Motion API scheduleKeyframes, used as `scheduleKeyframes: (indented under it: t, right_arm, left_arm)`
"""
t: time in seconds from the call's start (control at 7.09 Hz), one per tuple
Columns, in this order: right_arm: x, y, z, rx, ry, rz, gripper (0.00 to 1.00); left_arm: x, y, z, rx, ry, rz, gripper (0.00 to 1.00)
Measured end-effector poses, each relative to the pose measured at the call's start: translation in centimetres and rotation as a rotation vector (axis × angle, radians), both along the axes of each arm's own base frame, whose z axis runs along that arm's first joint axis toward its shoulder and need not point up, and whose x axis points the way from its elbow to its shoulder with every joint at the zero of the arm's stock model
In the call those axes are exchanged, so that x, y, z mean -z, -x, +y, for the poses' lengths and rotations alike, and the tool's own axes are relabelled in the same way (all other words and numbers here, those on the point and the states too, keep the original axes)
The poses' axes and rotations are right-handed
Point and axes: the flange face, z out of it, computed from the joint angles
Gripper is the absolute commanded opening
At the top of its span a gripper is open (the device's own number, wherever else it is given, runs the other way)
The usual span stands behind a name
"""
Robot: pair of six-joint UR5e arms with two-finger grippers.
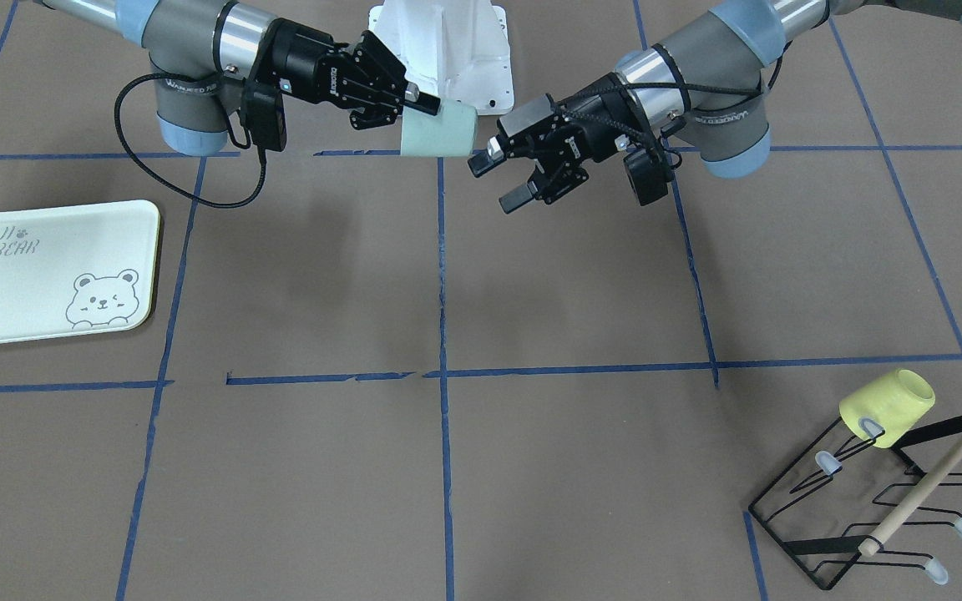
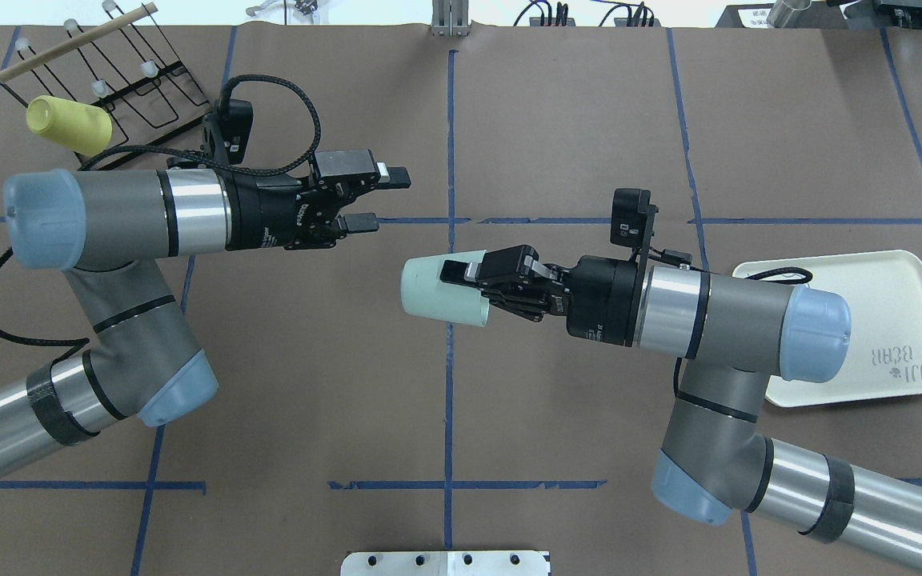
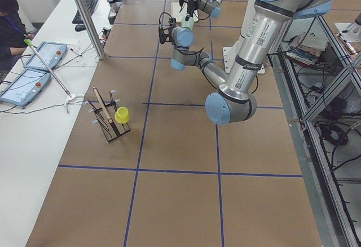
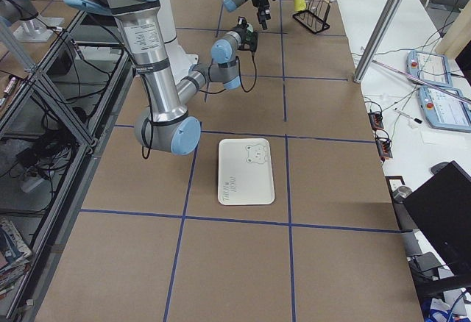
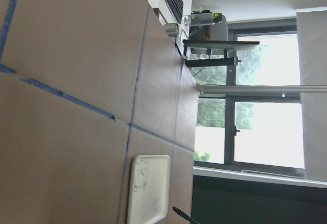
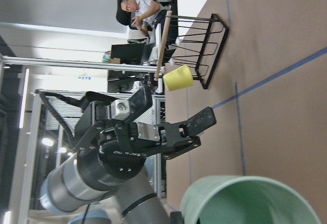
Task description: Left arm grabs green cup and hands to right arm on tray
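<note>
The pale mint-green cup lies on its side in the air above the table's middle, held at its rim by my right gripper, which is shut on it. The overhead view shows the cup in the right gripper, and its rim fills the bottom of the right wrist view. My left gripper is open and empty, a short way from the cup; it also shows overhead and in the right wrist view. The cream bear tray lies empty on the right arm's side.
A yellow-green cup hangs on the black wire rack at the far corner on the left arm's side. The robot's white base stands behind the grippers. One person sits beyond the table's far edge.
</note>
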Motion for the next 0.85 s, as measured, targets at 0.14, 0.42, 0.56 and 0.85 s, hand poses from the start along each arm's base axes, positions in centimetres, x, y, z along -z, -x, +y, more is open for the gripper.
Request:
scheduleKeyframes:
  t: [0.14, 0.42, 0.56, 0.85]
  right_arm:
    - [-0.7, -0.1, -2.3, -0.012, 0.022, 0.134, 0.0]
    - [-2.5, -2.6, -8.0, 0.003, 0.07, 0.427, 0.0]
    - [-3.2, -4.4, -10.3, 0.016, 0.109, 0.58, 0.0]
    - [-4.1, -8.0, -12.2, 0.068, 0.114, 0.912, 0.0]
  left_arm:
    - [-1.2, 0.2, -2.0, 0.024, -0.005, -0.148, 1.0]
    - [-4.1, 2.7, -6.1, -0.026, -0.025, -0.438, 1.0]
    - [-5.5, 5.3, -8.2, -0.062, -0.013, -0.562, 1.0]
    - [-8.2, 10.0, -9.2, -0.152, -0.053, -0.809, 1.0]
